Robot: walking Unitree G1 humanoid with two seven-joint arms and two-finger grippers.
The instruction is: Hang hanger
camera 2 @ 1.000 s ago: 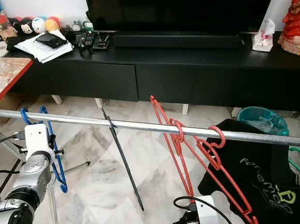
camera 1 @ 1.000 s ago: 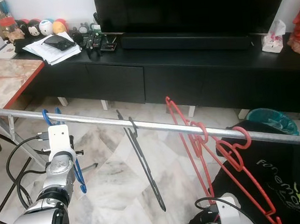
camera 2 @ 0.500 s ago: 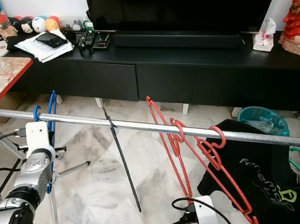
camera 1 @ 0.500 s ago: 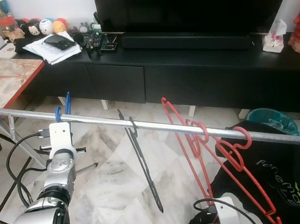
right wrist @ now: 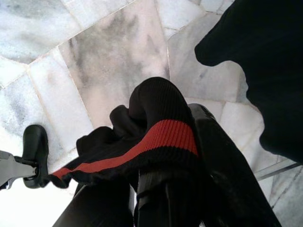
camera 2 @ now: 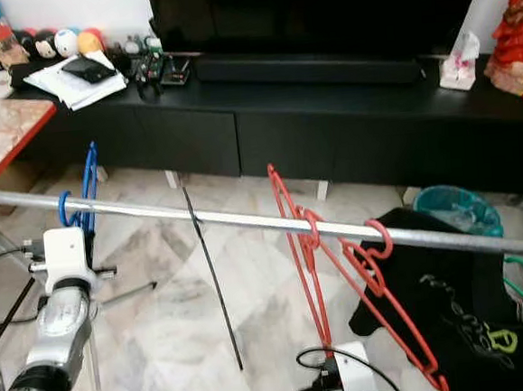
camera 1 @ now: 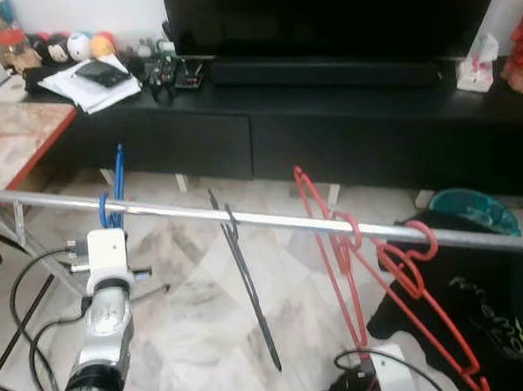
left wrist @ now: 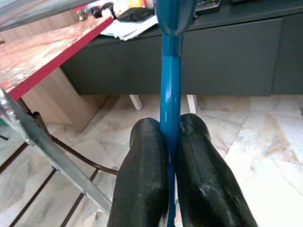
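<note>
The left gripper (left wrist: 169, 156) has its fingers (left wrist: 144, 179) pressed tight on the blue hanger (camera 1: 113, 184), whose hook sits over the metal rail (camera 1: 272, 220) near the rail's left end. Further along the rail hang a thin black hanger (camera 1: 244, 278) and two red hangers (camera 1: 377, 286), with a black shirt (camera 1: 488, 304) toward the right end. Down low, the right gripper (right wrist: 163, 189) has its fingers closed on a black garment with a red stripe (right wrist: 156, 137), above the marble floor (camera 1: 199, 318).

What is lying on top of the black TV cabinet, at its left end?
On the cabinet, left end: a stack of papers with a dark wallet-like item on top, round toys and remote controls. What lies under the papers is covered.
</note>
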